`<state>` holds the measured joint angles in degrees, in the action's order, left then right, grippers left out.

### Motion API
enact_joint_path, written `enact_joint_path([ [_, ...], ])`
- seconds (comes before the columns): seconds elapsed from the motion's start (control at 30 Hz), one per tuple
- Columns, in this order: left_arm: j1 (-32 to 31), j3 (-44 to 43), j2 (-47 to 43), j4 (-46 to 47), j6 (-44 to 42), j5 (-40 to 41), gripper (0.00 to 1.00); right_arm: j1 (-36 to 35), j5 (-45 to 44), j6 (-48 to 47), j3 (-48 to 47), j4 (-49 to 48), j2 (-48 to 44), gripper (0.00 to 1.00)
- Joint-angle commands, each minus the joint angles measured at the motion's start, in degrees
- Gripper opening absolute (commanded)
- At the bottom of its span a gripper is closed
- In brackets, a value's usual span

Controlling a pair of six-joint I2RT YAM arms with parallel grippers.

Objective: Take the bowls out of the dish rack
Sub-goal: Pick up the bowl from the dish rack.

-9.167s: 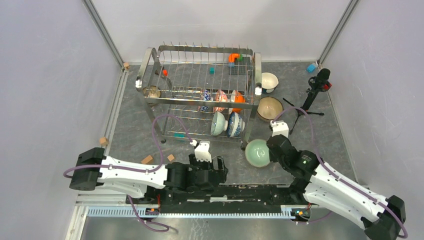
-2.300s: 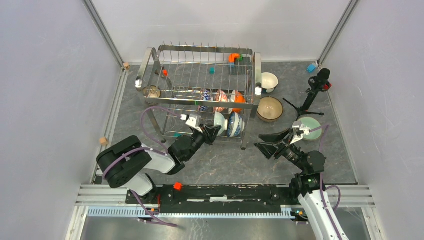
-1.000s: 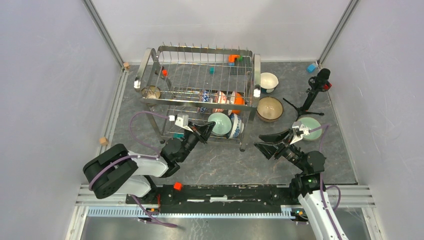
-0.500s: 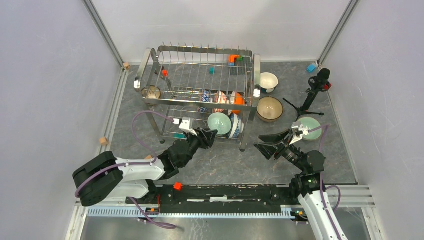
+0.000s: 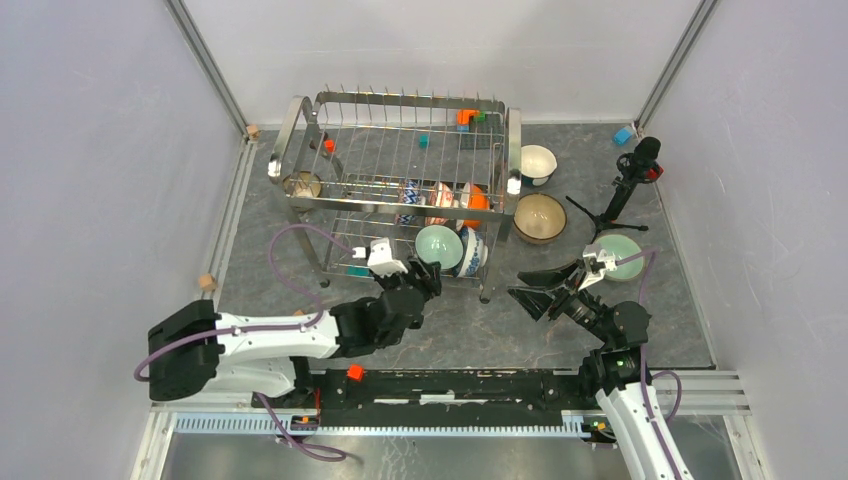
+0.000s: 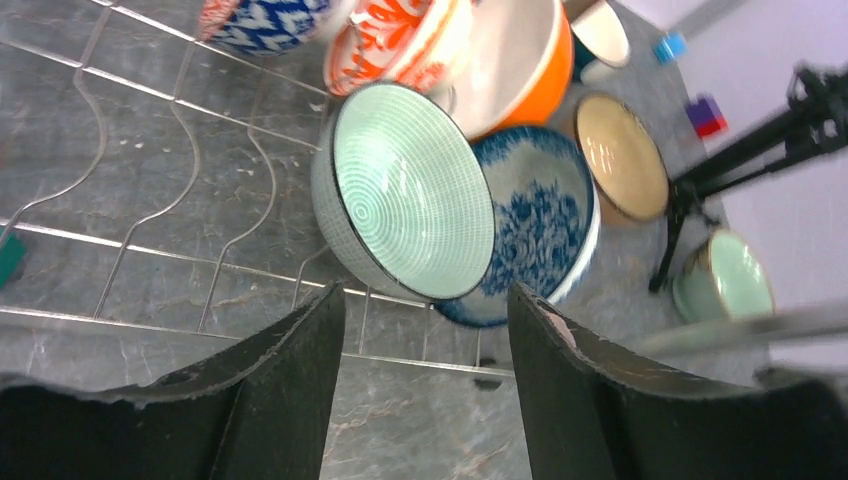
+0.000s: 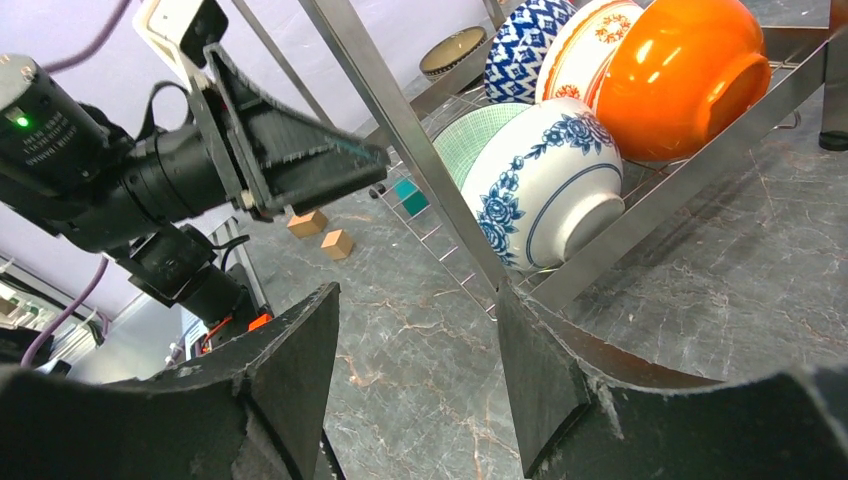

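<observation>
Left gripper (image 6: 425,296) back, teal bowl (image 6: 410,190) ahead

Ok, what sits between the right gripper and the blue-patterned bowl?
In the right wrist view, the dish rack's chrome leg and lower rail cross before the blue-patterned bowl; bare table lies nearer the right gripper.

even bright overhead light, soft shadows, glare on the dish rack (image 5: 400,205), wrist views' near edges blurred

The grey marbled table (image 5: 470,325) carries the rack (image 5: 400,207) on thin legs. To its right lie a white bowl (image 5: 538,161), a tan bowl (image 5: 540,216) and a green bowl (image 5: 626,258). A tripod (image 5: 618,200) stands near them, a blue block (image 5: 623,135) lies in the far right corner, and a wooden block (image 5: 208,283) at the left edge.
</observation>
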<state>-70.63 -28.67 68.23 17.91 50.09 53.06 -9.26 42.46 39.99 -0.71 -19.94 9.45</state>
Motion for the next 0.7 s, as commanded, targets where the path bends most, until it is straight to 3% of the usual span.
enact_joint_path([
  [0.0,-0.2,-11.5,2.6,-31.0,25.8,13.4,0.67,-0.2,-0.3,-0.9,9.4,0.1,-0.8,0.64],
  [0.13,0.2,-25.1,10.9,-61.1,49.6,15.4,0.77,-0.3,-1.3,0.0,9.3,-0.2,-0.8,0.65],
  [0.2,0.7,-29.7,14.6,-69.0,55.0,13.8,0.97,-0.2,-1.6,0.6,9.6,-0.6,-1.0,0.65],
  [0.27,1.3,-32.6,17.2,-73.4,58.3,11.8,1.00,-0.2,-1.8,0.9,9.7,-0.6,-1.1,0.65],
  [0.37,2.7,-32.8,18.0,-71.8,56.3,9.4,1.00,-0.2,-1.9,1.0,9.6,-0.3,-1.2,0.65],
  [0.67,7.6,-26.3,13.7,-52.5,39.0,4.2,0.91,-0.2,-1.9,0.3,9.3,0.3,-0.9,0.65],
])
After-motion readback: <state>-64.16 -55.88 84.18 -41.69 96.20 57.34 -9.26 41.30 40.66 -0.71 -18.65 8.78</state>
